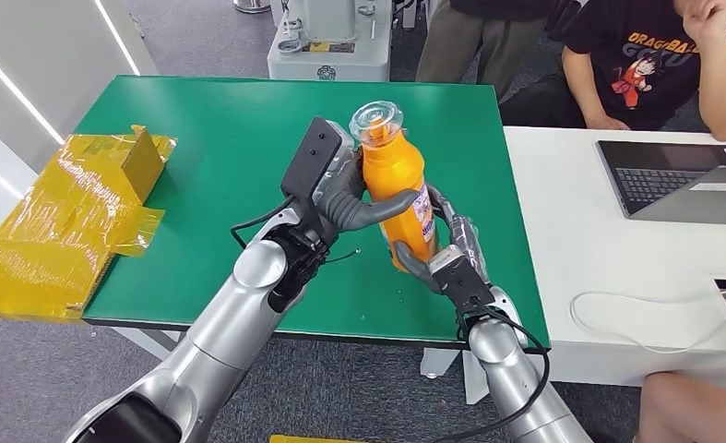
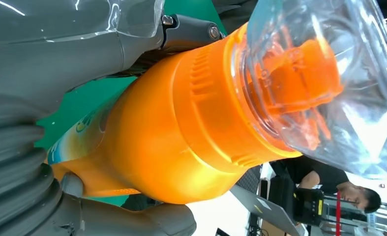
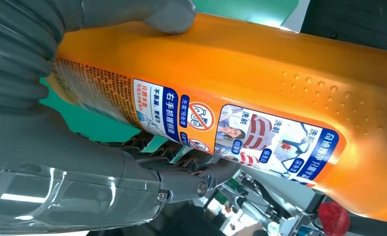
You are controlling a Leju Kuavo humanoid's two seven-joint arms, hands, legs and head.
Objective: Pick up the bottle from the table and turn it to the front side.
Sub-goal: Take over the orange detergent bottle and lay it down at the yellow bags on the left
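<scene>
The orange detergent bottle (image 1: 398,180) is held upright above the green surface (image 1: 211,157), its clear cap (image 1: 377,120) uppermost. The left hand (image 1: 340,194) wraps its fingers (image 1: 382,208) around the bottle's middle; the right hand (image 1: 442,258) clamps the lower body, beside the printed label (image 3: 230,128). A crumpled yellow box (image 1: 73,212) lies well apart at the surface's left edge.

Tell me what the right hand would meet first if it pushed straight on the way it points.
The right hand already grips the orange bottle; beyond that, probably the left hand holding its other side.
</scene>
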